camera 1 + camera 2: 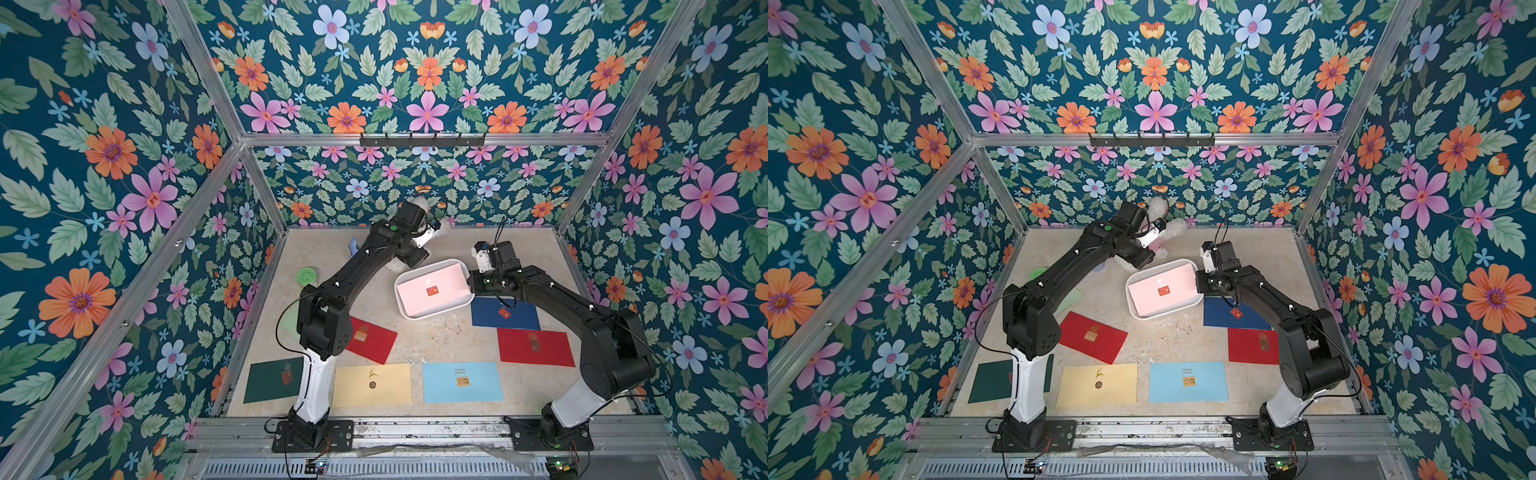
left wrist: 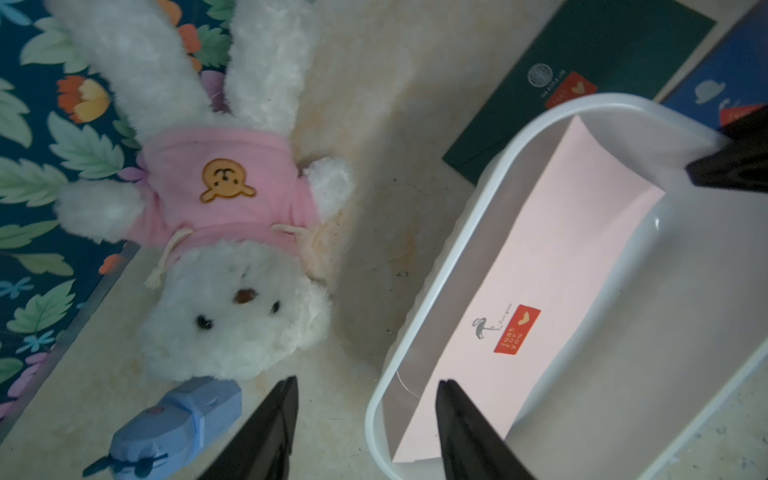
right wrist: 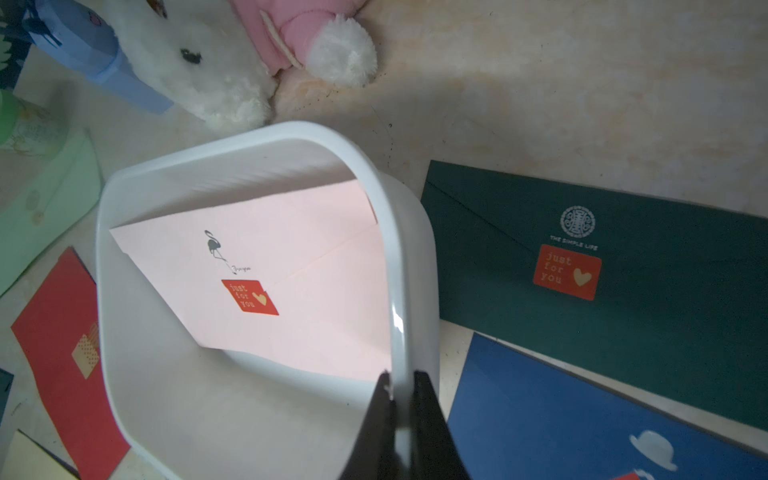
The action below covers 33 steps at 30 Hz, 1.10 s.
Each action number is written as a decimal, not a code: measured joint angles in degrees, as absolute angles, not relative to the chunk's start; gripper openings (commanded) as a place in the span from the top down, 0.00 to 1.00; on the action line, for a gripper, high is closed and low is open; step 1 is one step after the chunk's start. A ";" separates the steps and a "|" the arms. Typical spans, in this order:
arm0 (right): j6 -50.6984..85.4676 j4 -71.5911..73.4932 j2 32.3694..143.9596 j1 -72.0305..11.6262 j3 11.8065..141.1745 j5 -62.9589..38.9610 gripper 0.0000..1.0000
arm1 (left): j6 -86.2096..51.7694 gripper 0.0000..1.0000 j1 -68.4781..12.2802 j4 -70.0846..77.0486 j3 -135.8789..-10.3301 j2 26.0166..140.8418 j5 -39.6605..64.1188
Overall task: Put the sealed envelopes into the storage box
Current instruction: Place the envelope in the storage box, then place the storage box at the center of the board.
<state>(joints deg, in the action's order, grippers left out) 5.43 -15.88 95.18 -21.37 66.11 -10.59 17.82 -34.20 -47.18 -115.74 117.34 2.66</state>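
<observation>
The white storage box (image 1: 400,301) (image 1: 1129,297) sits tilted mid-table with a pink envelope (image 1: 444,282) (image 3: 291,249) lying inside. My right gripper (image 3: 403,374) is shut on the box's rim at its right end. My left gripper (image 2: 368,380) hovers open over the box's far left corner, one finger above the table and one above the pink envelope (image 2: 561,270), holding nothing. Several sealed envelopes lie flat on the table: red (image 1: 371,338), dark green (image 1: 272,379), yellow (image 1: 372,384), light blue (image 1: 462,381), another red (image 1: 534,347), navy (image 1: 505,313) and a dark green one (image 3: 582,257) beside the box.
A white plush teddy bear in a pink shirt (image 2: 216,199) and a blue toy (image 2: 178,424) lie at the back by the wall. A green-lidded jar (image 1: 307,275) stands at the left, with a light green envelope (image 3: 45,208) near it. Floral walls enclose three sides.
</observation>
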 measured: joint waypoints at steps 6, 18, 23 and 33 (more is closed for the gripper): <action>11.55 -12.49 99.98 -21.50 66.70 -12.21 1.00 | 5.13 0.29 -33.45 -44.38 -105.56 110.24 -0.49; 18.17 -9.30 103.24 -23.22 68.40 -15.00 0.84 | -12.23 0.30 -33.06 -40.56 -77.60 93.54 -4.60; 18.57 -9.96 103.00 -23.35 68.45 -16.01 0.68 | -16.78 0.31 -32.64 -38.79 -68.51 90.24 -4.51; 17.82 -14.63 95.88 -23.35 67.88 -16.60 0.53 | -22.87 0.30 -32.14 -36.12 -57.56 84.38 -3.42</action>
<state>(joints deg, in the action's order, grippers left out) 17.82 -14.63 95.88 -23.35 67.88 -16.60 -22.87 -32.14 -36.12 -57.56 84.38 -3.42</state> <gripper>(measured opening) 0.463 0.695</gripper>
